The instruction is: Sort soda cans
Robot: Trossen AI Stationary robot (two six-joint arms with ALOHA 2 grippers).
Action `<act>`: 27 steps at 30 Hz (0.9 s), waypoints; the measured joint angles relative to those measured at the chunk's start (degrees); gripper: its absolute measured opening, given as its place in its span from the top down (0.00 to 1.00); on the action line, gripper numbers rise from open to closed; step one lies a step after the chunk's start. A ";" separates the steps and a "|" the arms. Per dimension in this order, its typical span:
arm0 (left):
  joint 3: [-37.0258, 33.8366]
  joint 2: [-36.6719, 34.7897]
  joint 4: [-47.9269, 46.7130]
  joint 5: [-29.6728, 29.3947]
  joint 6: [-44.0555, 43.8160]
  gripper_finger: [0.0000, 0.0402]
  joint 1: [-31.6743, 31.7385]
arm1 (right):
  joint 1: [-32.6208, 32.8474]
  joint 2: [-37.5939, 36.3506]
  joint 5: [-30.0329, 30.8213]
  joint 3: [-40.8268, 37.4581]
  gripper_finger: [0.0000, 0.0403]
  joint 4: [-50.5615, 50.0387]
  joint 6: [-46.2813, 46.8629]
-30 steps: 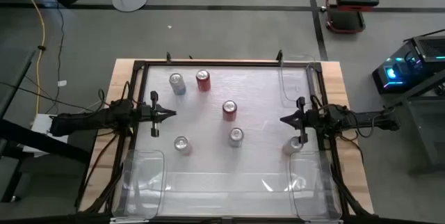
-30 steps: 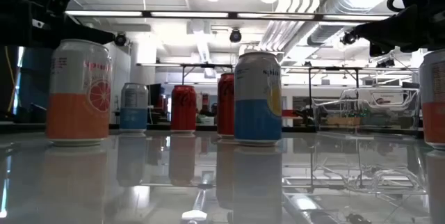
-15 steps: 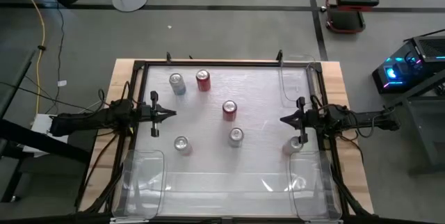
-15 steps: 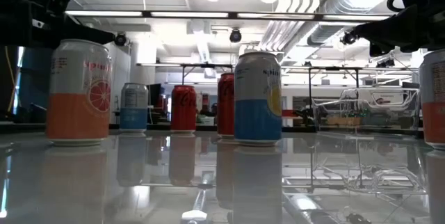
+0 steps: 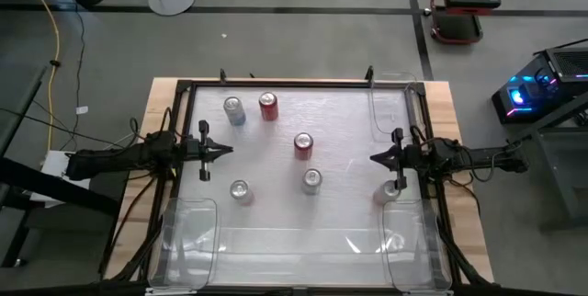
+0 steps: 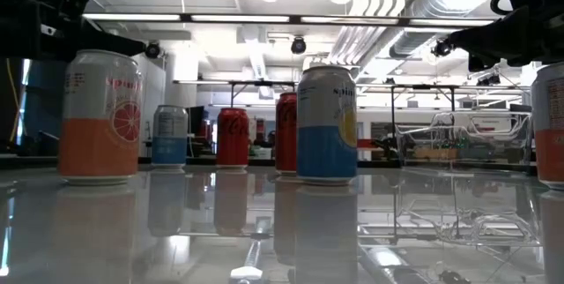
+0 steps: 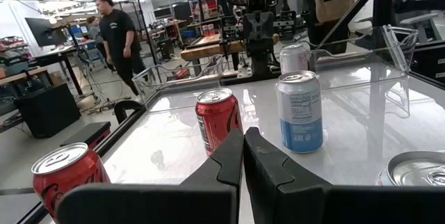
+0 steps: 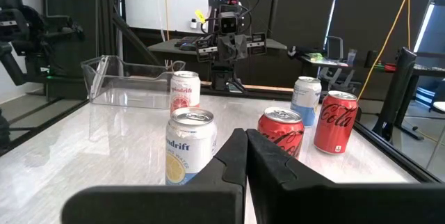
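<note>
Six soda cans stand upright on the glossy white table. In the high view two red cans (image 5: 268,106) (image 5: 303,145) stand toward the far middle, with a silver-blue can (image 5: 234,109) beside the farther one. Three silver cans (image 5: 240,191) (image 5: 311,180) (image 5: 390,190) stand nearer. My left gripper (image 5: 228,150) hovers shut at the table's left side, pointing right. My right gripper (image 5: 374,158) hovers shut at the right side, pointing left, just beside the rightmost can. The shut fingers show in the left wrist view (image 7: 243,140) and the right wrist view (image 8: 245,144).
Clear plastic bins sit at the near left corner (image 5: 188,236), the near right corner (image 5: 409,241) and the far right (image 5: 390,103). A black frame (image 5: 276,83) borders the table. A red can stands between the two grippers. A person (image 7: 118,36) stands in the room beyond.
</note>
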 joint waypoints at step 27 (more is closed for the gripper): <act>0.01 0.00 0.07 -0.02 2.62 0.99 0.00 | 0.01 0.00 3.60 0.00 1.00 22.16 8.08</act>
